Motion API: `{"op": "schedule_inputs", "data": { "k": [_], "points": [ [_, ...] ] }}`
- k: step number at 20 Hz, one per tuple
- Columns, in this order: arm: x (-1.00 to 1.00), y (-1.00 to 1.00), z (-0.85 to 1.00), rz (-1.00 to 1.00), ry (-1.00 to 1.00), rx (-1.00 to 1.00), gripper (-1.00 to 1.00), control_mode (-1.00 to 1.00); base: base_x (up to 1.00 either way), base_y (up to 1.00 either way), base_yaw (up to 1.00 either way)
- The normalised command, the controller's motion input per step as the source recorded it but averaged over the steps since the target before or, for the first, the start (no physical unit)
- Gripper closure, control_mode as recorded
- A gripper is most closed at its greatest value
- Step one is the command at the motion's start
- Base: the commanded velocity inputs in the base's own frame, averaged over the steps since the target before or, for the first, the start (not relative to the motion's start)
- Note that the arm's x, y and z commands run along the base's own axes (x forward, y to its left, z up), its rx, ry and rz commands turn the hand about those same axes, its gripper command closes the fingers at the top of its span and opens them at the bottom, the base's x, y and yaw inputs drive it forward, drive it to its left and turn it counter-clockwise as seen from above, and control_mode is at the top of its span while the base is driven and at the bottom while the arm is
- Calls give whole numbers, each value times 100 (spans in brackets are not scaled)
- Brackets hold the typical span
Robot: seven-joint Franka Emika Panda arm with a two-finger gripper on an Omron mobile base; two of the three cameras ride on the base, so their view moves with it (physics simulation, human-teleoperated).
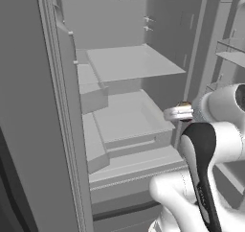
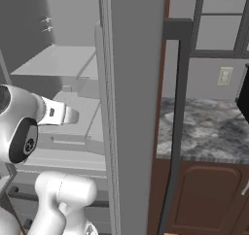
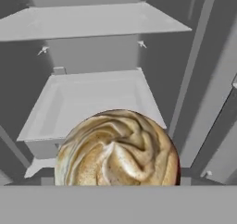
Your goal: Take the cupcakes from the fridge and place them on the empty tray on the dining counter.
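A tan-frosted cupcake (image 3: 116,149) sits right at my gripper, hiding the fingertips in the hand view. From the left base view it is a small brown-tan spot (image 1: 184,104) at my hand, in the air in front of the open fridge (image 1: 129,63). My gripper (image 1: 168,113) points into the fridge and is shut on this cupcake, with the jaws wide. Behind the cupcake are a pale grey drawer (image 3: 92,98) and a bare shelf (image 3: 92,21). The right base view shows the hand (image 2: 73,115) level with the middle shelf. The tray and the dining counter are out of view.
The open fridge door (image 1: 28,106) stands close on the left with its door bins (image 1: 93,94). The other door's edge (image 2: 131,108) and long dark handle (image 2: 179,108) are on the right. Beyond is a marbled wall counter (image 2: 209,127) over brown cabinets.
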Motion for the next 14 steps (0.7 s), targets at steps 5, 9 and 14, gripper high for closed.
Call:
{"op": "schedule_inputs", "data": {
  "k": [5, 9, 14],
  "points": [
    [-41, 0, 52, 0, -2, 0, 100, -100, 0, 0, 0],
    [-27, 0, 35, 0, 0, 0, 100, 100, -50, 0, 0],
    [0, 0, 0, 0, 0, 0, 100, 100, -100, 11, 0]
  ]
}}
